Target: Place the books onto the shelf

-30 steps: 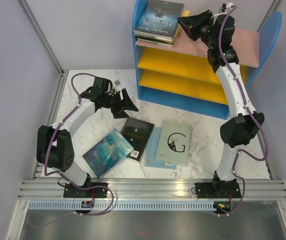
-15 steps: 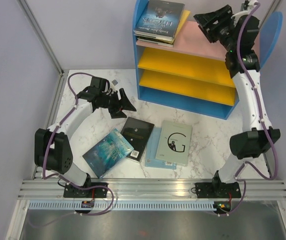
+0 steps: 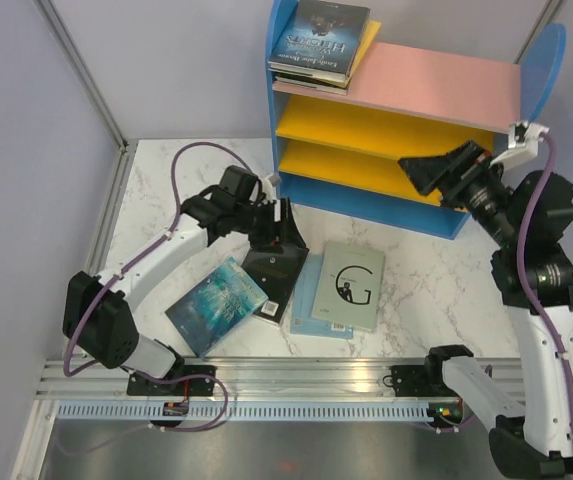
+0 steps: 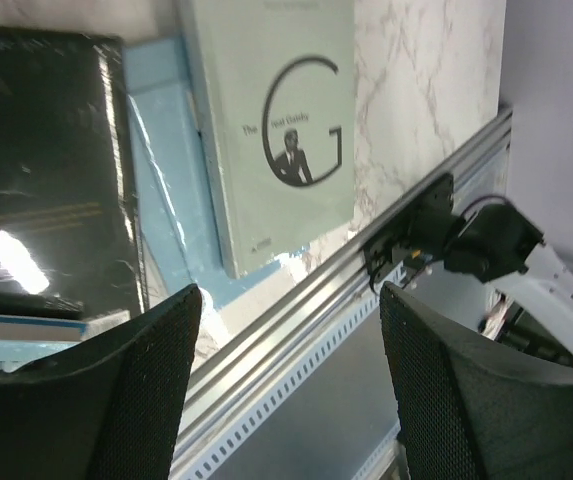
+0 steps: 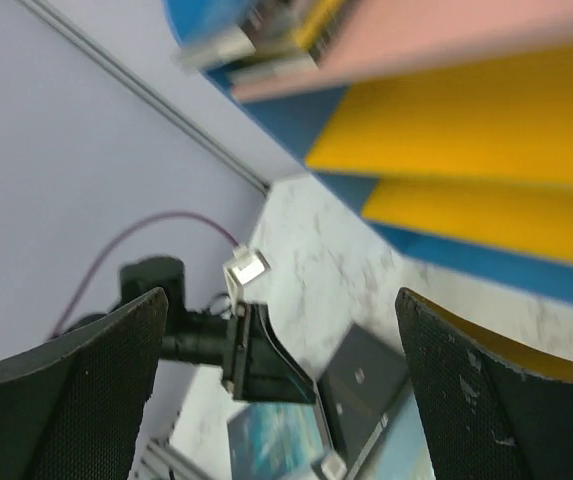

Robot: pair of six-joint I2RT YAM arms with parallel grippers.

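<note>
We see the table (image 3: pixel 416 290), marble top, under both arms. The shelf (image 3: pixel 396 130) stands at its far side, just beyond the right gripper (image 3: pixel 424 178), which hangs in front of the lower yellow boards without touching them. In the right wrist view the shelf fills the upper right, above that gripper's fingers (image 5: pixel 76 400). The right gripper is released, jaws wide, nothing between them. The rail (image 3: pixel 306 375) runs along the near table edge, on the near side of both grippers.

A stack (image 3: pixel 318 42) of books lies flat on the pink top board at the shelf's left end. It is up and left of the right gripper and well beyond the left gripper (image 3: pixel 284 238). We cannot count the books in it.

Four books lie flat on the table. The G book (image 3: pixel 350 285), pale green, is to the near right of the left gripper and to the near left of the right one. It lies on the blue book (image 3: pixel 304 295), which pokes out at its left side. The teal book (image 3: pixel 216 303) is to the near left of the left gripper. It touches or overlaps the black book (image 3: pixel 274 268); we cannot tell which.

The black book lies right under the left gripper, which sits over its far end without touching it. The left gripper is released, fingers (image 4: pixel 126 400) well apart, holding nothing.
</note>
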